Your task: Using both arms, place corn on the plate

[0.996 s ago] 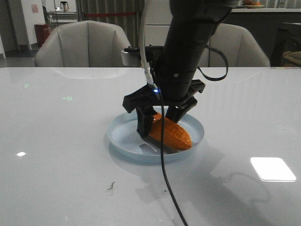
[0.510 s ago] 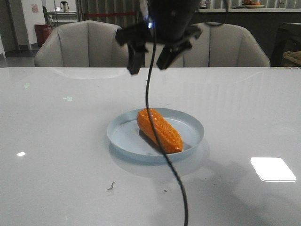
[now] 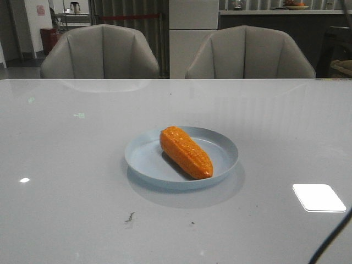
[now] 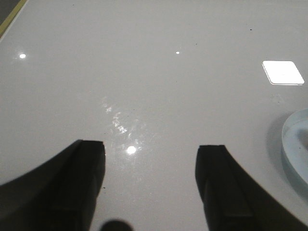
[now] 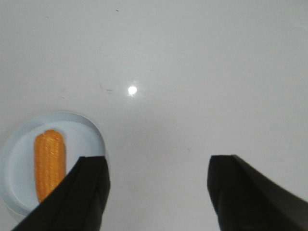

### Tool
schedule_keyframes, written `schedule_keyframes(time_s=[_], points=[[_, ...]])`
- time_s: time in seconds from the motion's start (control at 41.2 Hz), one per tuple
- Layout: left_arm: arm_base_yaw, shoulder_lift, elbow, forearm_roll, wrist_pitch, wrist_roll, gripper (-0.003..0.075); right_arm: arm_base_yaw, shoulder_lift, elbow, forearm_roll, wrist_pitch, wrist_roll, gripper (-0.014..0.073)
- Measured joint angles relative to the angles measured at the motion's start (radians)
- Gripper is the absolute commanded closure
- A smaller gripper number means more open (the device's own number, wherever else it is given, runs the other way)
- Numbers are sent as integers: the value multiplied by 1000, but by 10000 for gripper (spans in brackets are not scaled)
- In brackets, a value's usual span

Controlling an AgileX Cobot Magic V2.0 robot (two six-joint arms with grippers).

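Corn (image 3: 186,152) lies on the plate (image 3: 144,159), tip toward five o'clock; left gripper (image 4: 150,156) and right gripper (image 5: 156,171) gape, released; placing looks done, nothing further needed

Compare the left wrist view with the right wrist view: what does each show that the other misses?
Only the left wrist view shows the left gripper, fingers apart and empty over the bare table. Only the right wrist view shows the corn lying in the plate, plus the right gripper, also open and empty. Both share the table and the plate, though the left view catches just its rim.
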Motion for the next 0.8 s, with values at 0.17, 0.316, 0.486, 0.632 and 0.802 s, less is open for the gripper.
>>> schedule_keyframes(time_s=[0.17,0.316,0.486,0.632,0.802], points=[[0,0,0,0,0,0,250,-157,-236,262,-2,-24,0,49],[0,0,0,0,0,0,251,-229,-438,432,-4,-29,1,49],[0,0,0,0,0,0,251,-234,-592,580,25,-29,1,49],[0,0,0,0,0,0,251,-234,-650,645,72,-25,1,49],[0,0,0,0,0,0,283,-219,-652,668,103,-24,1,49]])
